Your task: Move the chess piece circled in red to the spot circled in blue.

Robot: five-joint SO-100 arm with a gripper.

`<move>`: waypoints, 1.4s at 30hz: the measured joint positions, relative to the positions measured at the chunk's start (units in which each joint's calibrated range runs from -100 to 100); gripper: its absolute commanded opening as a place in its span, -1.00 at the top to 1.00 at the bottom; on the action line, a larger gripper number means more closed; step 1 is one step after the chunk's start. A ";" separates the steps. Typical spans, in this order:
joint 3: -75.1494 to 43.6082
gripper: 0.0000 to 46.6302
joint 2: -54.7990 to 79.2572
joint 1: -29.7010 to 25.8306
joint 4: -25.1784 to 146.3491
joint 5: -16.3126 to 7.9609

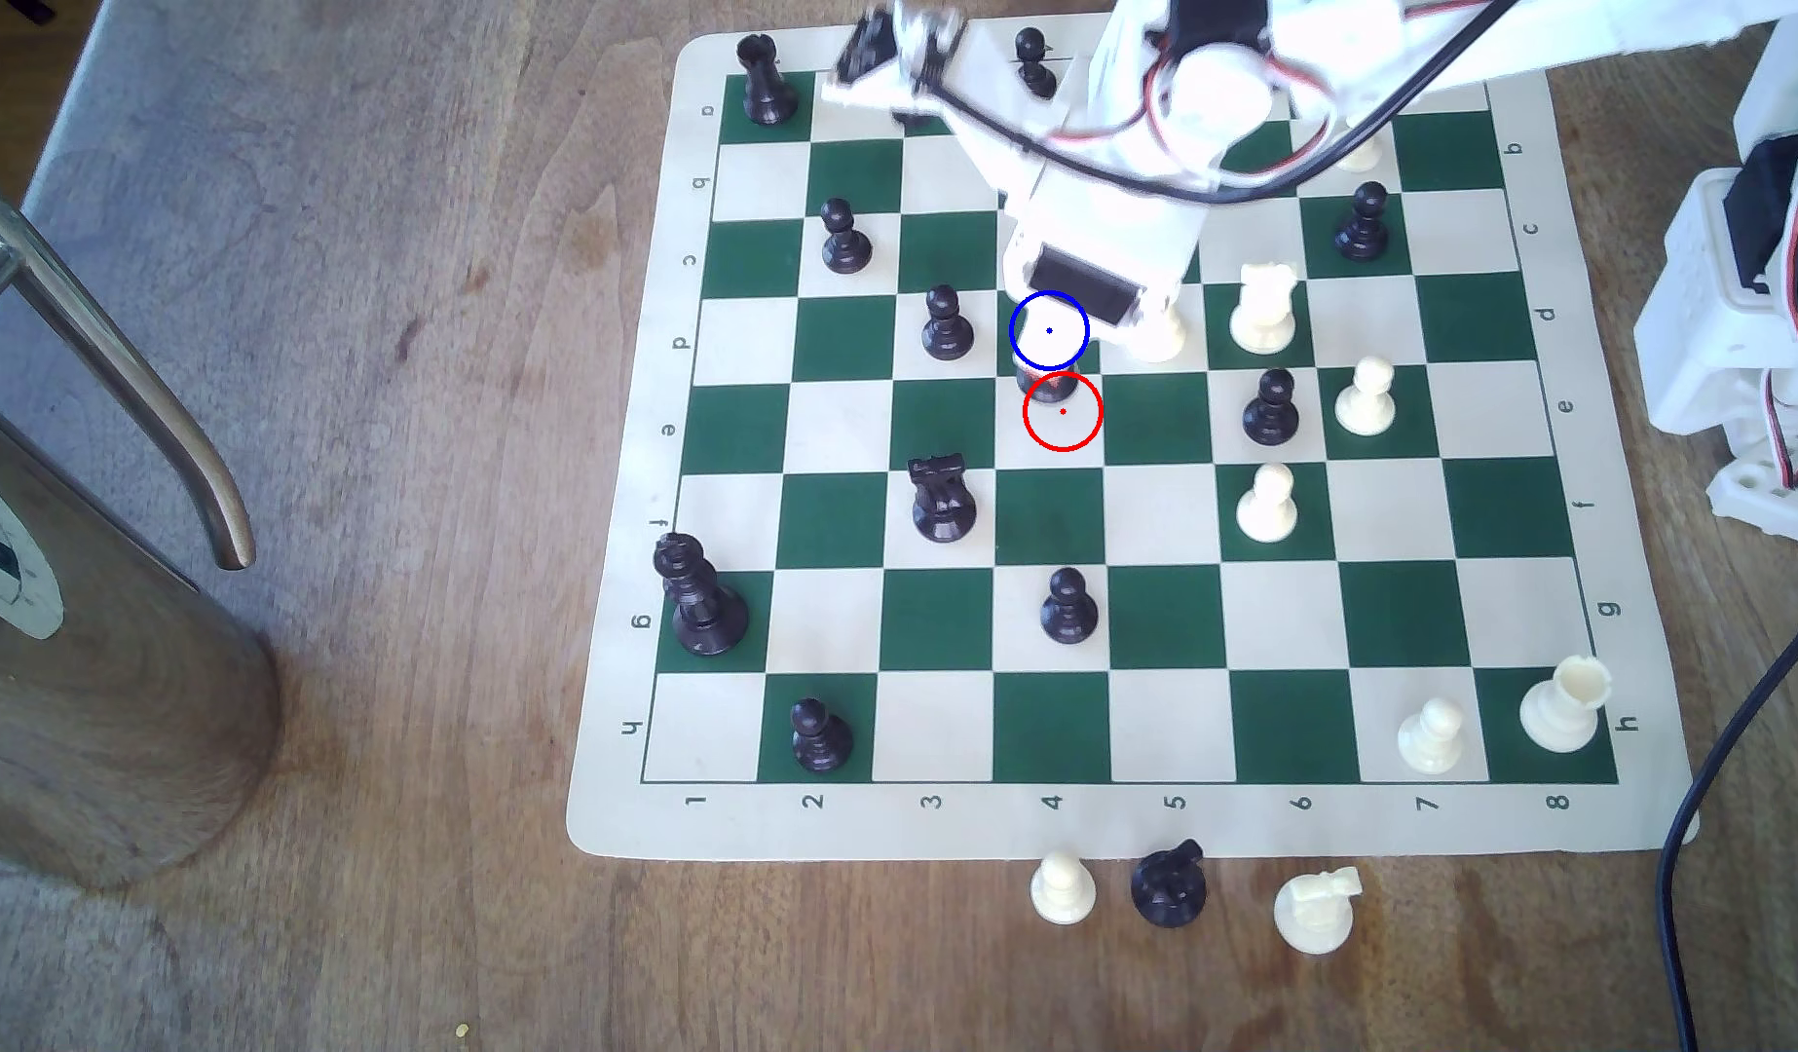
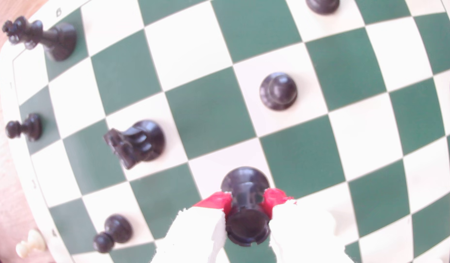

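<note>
Wrist view: claw point(image 2: 248, 202) pinches black rook point(image 2: 246, 202) at bottom centre, red pads point(image 2: 273, 199) pressed on both sides of its column. Exterior view, frame centre: rook's base point(image 1: 1045, 384) peeks out under the arm, between blue-ringed square point(image 1: 1049, 331) and red ring point(image 1: 1063, 412).

Wooden table point(image 1: 389, 425), brown grain, some stains. Chess mat point(image 1: 1624, 809) lies flat on it, toward exterior view's right. Off mat's near edge, directly on wood: white pawn point(image 1: 1063, 888), black knight point(image 1: 1168, 885) standing upright, white piece point(image 1: 1315, 910) upright too. Metal cylinder with curved handle point(image 1: 85, 647) stands at left. Black cable point(image 1: 1684, 860) trails along right edge.
</note>
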 measured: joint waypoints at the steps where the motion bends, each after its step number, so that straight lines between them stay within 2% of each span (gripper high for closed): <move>1: -0.54 0.98 -0.75 0.00 0.72 0.00; 6: -3.43 0.98 -3.10 1.55 3.82 0.10; 13: -4.07 0.98 -1.84 6.27 4.78 2.15; 16: -4.07 0.98 -0.50 7.23 3.90 2.20; 27: -5.51 0.98 6.37 5.38 1.59 2.25; 42: -6.60 0.97 12.07 5.53 -0.72 2.25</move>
